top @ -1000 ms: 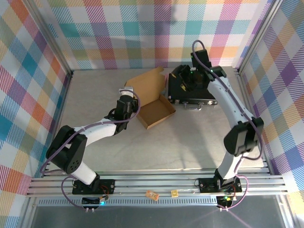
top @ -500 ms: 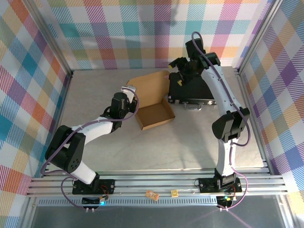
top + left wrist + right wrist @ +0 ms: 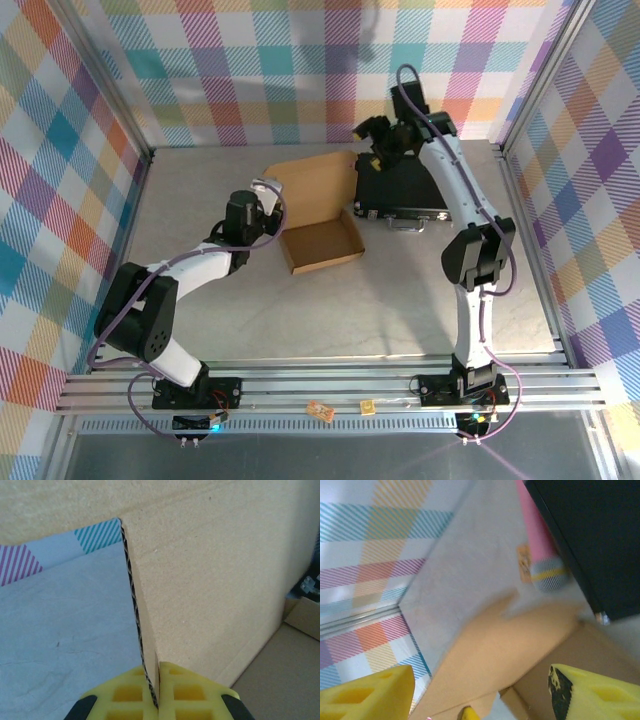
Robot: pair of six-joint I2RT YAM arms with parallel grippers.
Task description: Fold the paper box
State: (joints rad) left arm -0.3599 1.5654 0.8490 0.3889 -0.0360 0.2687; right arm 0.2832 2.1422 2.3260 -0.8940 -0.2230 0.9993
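- The paper box [image 3: 322, 243] sits in the middle of the table [image 3: 200, 310]. Its open tray is nearest, and its big lid reaches away to the far side.
- Nothing holds the tray down, so a hard tug could slide the whole box instead of bending it.
- The left gripper [image 3: 263, 188] is at the lid's left edge, its yellow fingers [image 3: 120, 697] pressed together on the thin cardboard. The pinch is small — the edge could slip out, or crease in the wrong spot.
- The black case [image 3: 405, 190] lies just beside the box on the right, with a pink pen-like thing [image 3: 540, 540] near it.
- Farthest back, the right gripper [image 3: 372, 135] hangs with its fingers spread wide, holding nothing, by the lid's far right corner. If it comes down crooked, it could bump the case — or shove the lid off line.
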